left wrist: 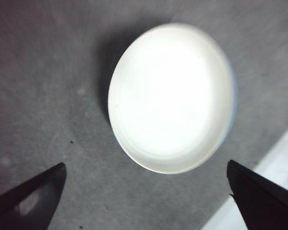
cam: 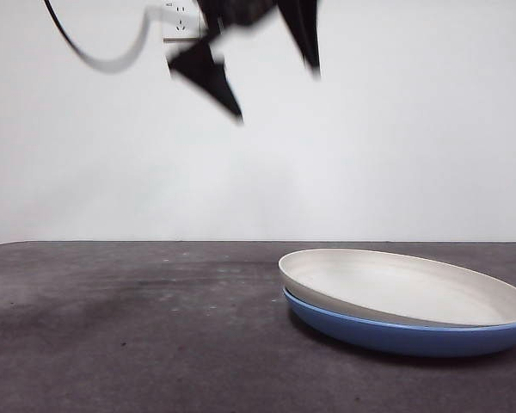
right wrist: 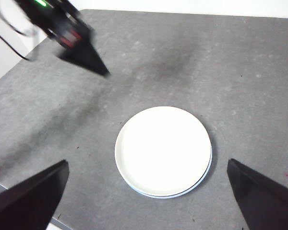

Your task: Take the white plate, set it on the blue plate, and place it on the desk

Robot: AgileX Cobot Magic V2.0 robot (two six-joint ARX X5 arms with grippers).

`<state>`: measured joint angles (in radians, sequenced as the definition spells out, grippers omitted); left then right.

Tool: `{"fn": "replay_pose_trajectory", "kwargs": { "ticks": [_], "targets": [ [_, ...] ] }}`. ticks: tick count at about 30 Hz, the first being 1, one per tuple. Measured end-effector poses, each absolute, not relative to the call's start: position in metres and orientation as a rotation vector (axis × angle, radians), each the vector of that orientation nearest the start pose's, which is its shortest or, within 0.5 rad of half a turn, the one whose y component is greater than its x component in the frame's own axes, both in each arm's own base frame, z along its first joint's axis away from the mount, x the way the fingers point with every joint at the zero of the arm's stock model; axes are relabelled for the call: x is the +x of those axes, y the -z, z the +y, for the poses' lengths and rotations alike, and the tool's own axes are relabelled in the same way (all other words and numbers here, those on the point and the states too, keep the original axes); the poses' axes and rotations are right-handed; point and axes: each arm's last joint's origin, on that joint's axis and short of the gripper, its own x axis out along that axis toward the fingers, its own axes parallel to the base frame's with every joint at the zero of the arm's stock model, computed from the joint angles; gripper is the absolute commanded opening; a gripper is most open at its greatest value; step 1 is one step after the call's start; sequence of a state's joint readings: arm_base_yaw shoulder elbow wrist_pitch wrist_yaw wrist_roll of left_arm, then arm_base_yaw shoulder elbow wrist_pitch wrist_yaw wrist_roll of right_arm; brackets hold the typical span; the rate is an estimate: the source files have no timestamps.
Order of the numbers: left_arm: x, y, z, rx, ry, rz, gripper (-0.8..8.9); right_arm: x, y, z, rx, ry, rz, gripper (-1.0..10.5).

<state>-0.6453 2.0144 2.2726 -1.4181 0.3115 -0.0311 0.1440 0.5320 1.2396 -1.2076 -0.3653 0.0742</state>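
White plate (cam: pixel 404 288) below raised left gripper (cam: pixel 275 82)

Lab bench, bare white wall (cam: pixel 396 129), wall socket (cam: pixel 181 19)

The wide, shallow, cream matte plate (cam: pixel 404 288) lies on the round, glossy blue plate (cam: pixel 396 334), slightly tilted, at the near right of the rough, speckled grey-brown desk (cam: pixel 129 327).
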Motion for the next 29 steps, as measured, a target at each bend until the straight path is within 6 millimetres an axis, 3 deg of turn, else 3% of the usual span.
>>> {"fn": "replay_pose_trajectory", "kwargs": {
  "ticks": [5,8,11,18,22,29],
  "targets": [
    [0.256,-0.444,-0.211,0.167,0.892,0.983,6.26,0.021,-0.397,0.014,0.128,-0.48,0.521,6.1],
    [0.226,-0.47,-0.19,0.167,0.919,0.889,6.26,0.021,-0.397,0.014,0.133,-0.478,0.522,6.1],
    [0.199,-0.482,-0.169,0.171,0.93,0.84,6.26,0.021,-0.397,0.014,0.14,-0.477,0.524,6.1],
    [0.14,-0.474,-0.122,0.2,0.946,0.82,6.26,0.021,-0.397,0.014,0.172,-0.468,0.532,6.1],
    [0.108,-0.452,-0.097,0.213,0.949,0.827,6.26,0.022,-0.397,0.014,0.198,-0.461,0.542,6.1],
    [0.07,-0.423,-0.067,0.211,0.963,0.737,6.26,0.026,-0.389,0.014,0.226,-0.441,0.665,6.1]
  ]
}}
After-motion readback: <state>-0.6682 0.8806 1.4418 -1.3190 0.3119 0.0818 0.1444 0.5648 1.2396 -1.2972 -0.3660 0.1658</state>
